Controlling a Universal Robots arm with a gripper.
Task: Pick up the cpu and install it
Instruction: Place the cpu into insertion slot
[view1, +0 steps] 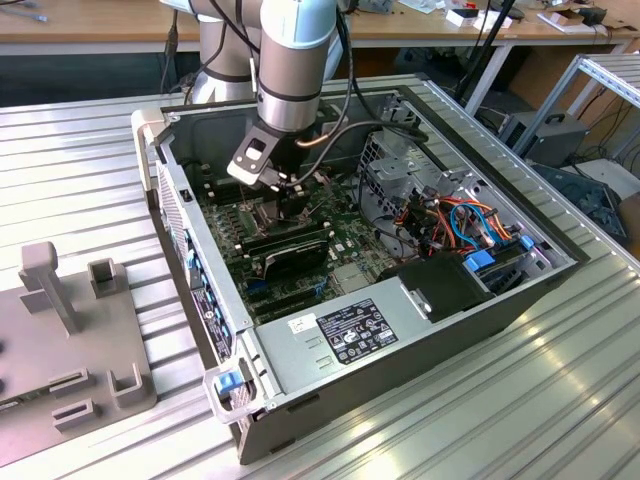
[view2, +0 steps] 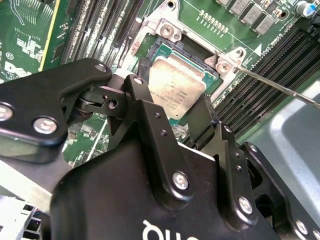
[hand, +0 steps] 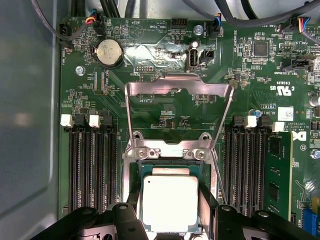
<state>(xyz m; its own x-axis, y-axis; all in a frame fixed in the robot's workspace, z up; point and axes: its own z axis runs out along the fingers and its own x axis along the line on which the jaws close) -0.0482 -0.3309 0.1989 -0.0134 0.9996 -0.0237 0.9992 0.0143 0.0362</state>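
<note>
While hand (hand: 169, 222) hangs over cpu (hand: 170, 200), plate (hand: 179, 85) raised, memory slots (hand: 92, 165) alongside

Silver-and-blue arm (view1: 290, 50) drops almost straight down in the exterior view, wrist (view1: 288, 105) upright, last joint stacked right over the tool. Gripper (view1: 288, 190) points down and sits low. In the first wrist view, 2 black fingers (hand: 133, 202) stand parallel, 1 on each side of the cpu (hand: 169, 202), pressed to its opposite edges. In the second wrist view, the black gripper body sits close up, linkages folded inward, the chip pinched between the tips.
</note>
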